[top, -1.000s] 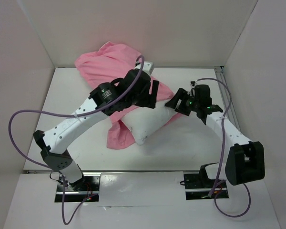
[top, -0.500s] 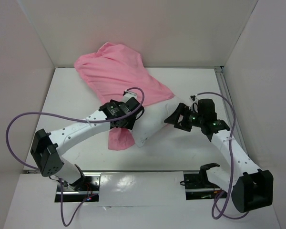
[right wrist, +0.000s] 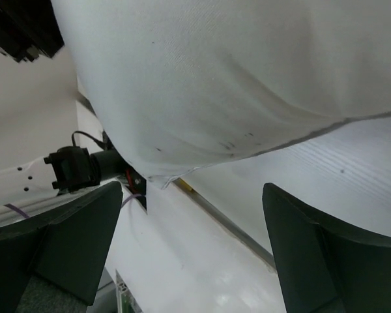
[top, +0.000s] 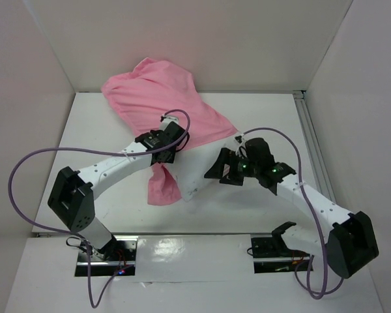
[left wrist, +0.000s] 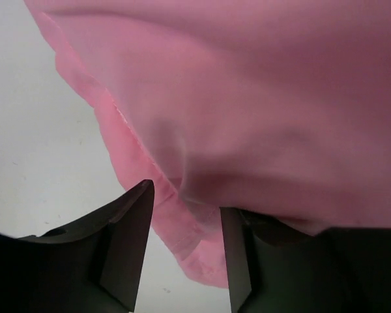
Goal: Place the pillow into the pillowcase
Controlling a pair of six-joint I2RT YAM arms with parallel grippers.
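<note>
The pink pillowcase (top: 159, 98) lies bunched at the back left, with a flap (top: 161, 189) hanging toward the front. Most of the white pillow (top: 197, 173) is tucked under it, and only the near end shows. My left gripper (top: 164, 149) sits low at the pillowcase's near edge. In the left wrist view its jaws (left wrist: 184, 199) stand apart with the pink hem (left wrist: 182, 228) between them, so this gripper is open. My right gripper (top: 216, 173) is at the pillow's near right side. It is wide open (right wrist: 192, 189) just below the pillow's corner (right wrist: 234, 78) and holds nothing.
White walls close in the table (top: 267, 124) on three sides. A metal rail (top: 307, 130) runs along the right edge. Purple cables loop off both arms. The left arm's base (right wrist: 72, 166) and the table's front edge show in the right wrist view.
My left gripper came down off the pillow's top to the pillowcase's near hem, and its jaws narrowed. My right gripper slid left toward the pillow's near corner and opened wider.
</note>
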